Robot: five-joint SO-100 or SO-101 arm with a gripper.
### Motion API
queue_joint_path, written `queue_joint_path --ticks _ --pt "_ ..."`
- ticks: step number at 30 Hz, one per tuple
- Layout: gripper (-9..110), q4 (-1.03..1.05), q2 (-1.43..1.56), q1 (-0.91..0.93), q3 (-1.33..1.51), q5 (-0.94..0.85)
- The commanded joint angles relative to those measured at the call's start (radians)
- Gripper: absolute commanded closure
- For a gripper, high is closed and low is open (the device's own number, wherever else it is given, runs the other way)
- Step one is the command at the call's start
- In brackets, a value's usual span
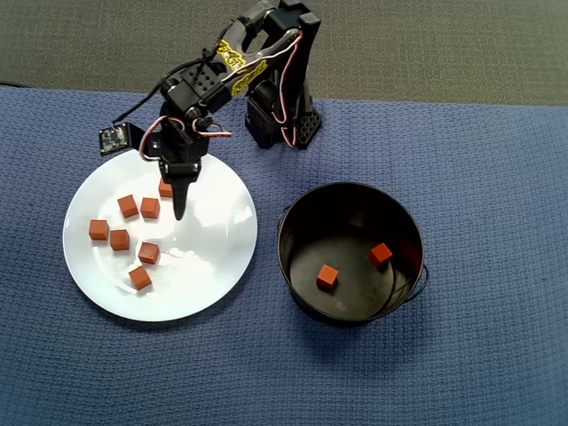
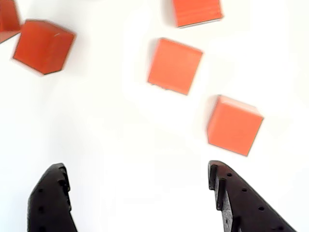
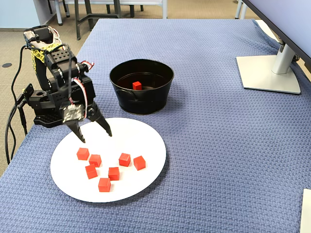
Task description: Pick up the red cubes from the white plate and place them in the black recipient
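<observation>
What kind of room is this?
Probably an office or lab: a grey monitor stand sits on the table's blue woven cloth, with metal chair legs on the floor behind.

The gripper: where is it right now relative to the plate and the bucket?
In the overhead view the gripper hangs open and empty over the upper middle of the white plate, just right of the nearest red cubes, left of the black bucket.
</observation>
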Motion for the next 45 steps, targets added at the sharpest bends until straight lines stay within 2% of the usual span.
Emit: queue_joint_path --ticks 1,10,13,34,36,40,45 --pt "73 0.009 -0.009 0.021 -0.005 0.049" --pt "77 0.140 0.021 0.074 -0.046 0.129" --pt "81 0.135 -0.008 0.107 -0.077 0.179" --pt "82 -0.002 -0.270 0.138 -0.167 0.176" --pt "84 -0.003 -0.278 0.140 -0.170 0.178" --pt "100 -0.026 -0.279 0.141 -0.163 0.187" --pt "101 -0.025 -0.222 0.106 -0.181 0.264"
